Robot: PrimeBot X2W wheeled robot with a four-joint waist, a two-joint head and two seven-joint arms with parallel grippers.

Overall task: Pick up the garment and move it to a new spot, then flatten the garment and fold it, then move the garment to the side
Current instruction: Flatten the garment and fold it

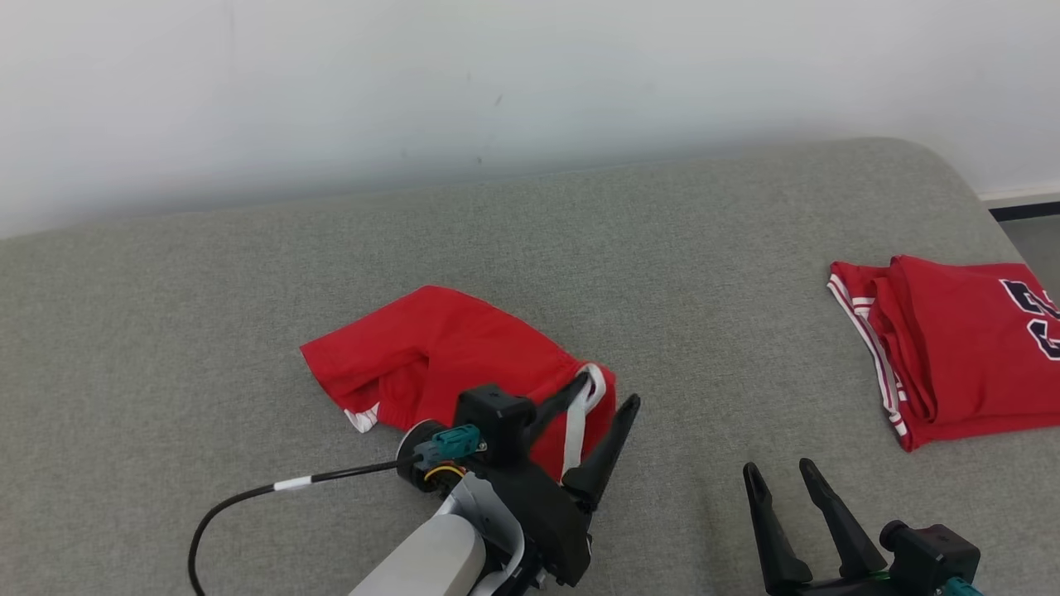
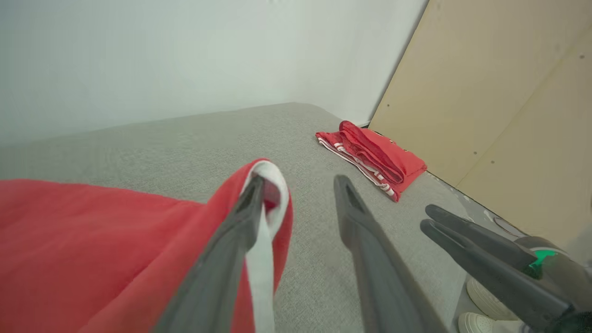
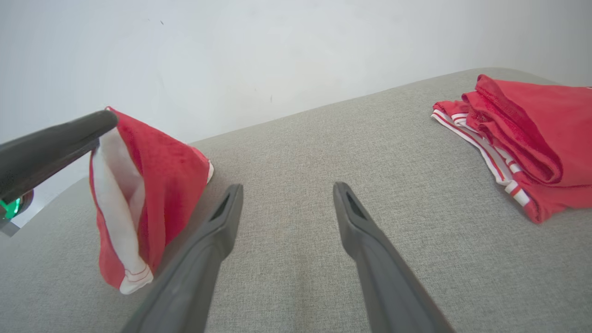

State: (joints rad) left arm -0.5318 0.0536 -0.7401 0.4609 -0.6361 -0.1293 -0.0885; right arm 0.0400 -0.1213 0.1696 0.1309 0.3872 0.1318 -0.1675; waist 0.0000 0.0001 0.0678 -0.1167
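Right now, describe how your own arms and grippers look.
The left gripper and right gripper each have two long, tapering dark fingers on black housings. The left forearm is pale grey; a black cable with a white band plugs into a teal connector at its wrist.

Bare test room, grey padded bench (image 1: 580, 248), white wall (image 1: 497, 74), plywood panel (image 2: 508, 115)

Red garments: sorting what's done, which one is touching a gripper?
The plain red garment at centre, hanging on a finger of the open left gripper; the navy-printed garment lies folded at the right, untouched.
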